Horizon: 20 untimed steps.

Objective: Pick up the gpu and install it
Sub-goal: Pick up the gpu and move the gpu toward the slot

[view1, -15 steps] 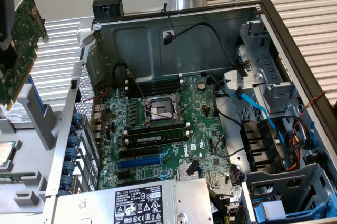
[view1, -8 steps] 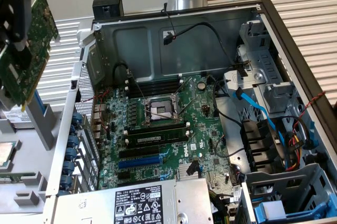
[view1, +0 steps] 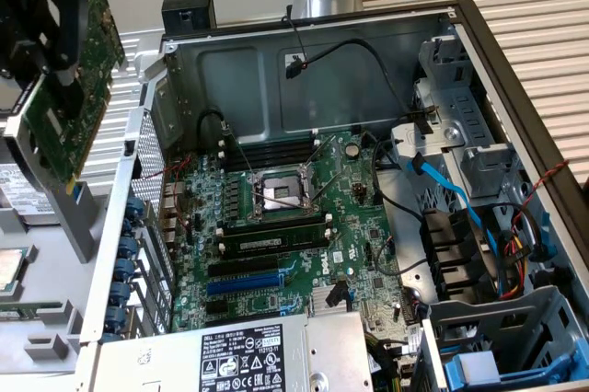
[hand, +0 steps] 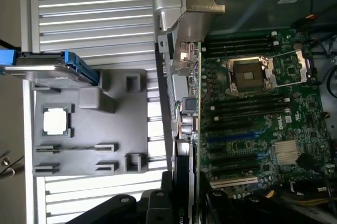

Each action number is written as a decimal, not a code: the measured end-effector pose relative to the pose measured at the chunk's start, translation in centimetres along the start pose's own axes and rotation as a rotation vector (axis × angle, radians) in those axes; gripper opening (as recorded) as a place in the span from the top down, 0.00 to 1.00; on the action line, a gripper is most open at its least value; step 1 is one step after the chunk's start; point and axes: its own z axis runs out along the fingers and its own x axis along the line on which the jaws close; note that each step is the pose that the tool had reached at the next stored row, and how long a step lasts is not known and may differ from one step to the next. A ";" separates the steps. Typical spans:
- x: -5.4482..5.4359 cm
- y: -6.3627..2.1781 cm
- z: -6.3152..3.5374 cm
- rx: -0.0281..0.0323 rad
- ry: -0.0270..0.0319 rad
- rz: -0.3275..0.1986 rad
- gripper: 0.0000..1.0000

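Note:
The gpu (view1: 87, 98), a green board with a silver bracket, hangs in the air at the exterior view's upper left, above the outer edge of the open computer case (view1: 322, 51). My gripper (view1: 53, 74) is shut on it from above. In the wrist view the gpu (hand: 198, 82) shows edge-on, with its bracket (hand: 202, 3) pointing away and my gripper (hand: 184, 205) clamped on the near end. It hovers over the case's rear wall, beside the large motherboard (hand: 263, 108). The motherboard (view1: 285, 226) shows free expansion slots, one of them blue (view1: 244, 283).
A grey parts tray (hand: 84, 150) outside the case holds a processor chip (hand: 55, 121), with a blue drive caddy (hand: 50, 69) beside it. A power supply (view1: 248, 355) sits at the case's near end. Cables (view1: 460, 199) and drive cages (view1: 515, 337) crowd the exterior view's right.

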 end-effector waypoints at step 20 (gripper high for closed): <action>-8.8 0.72 0.46 -0.0011 0.0012 -0.001 0.71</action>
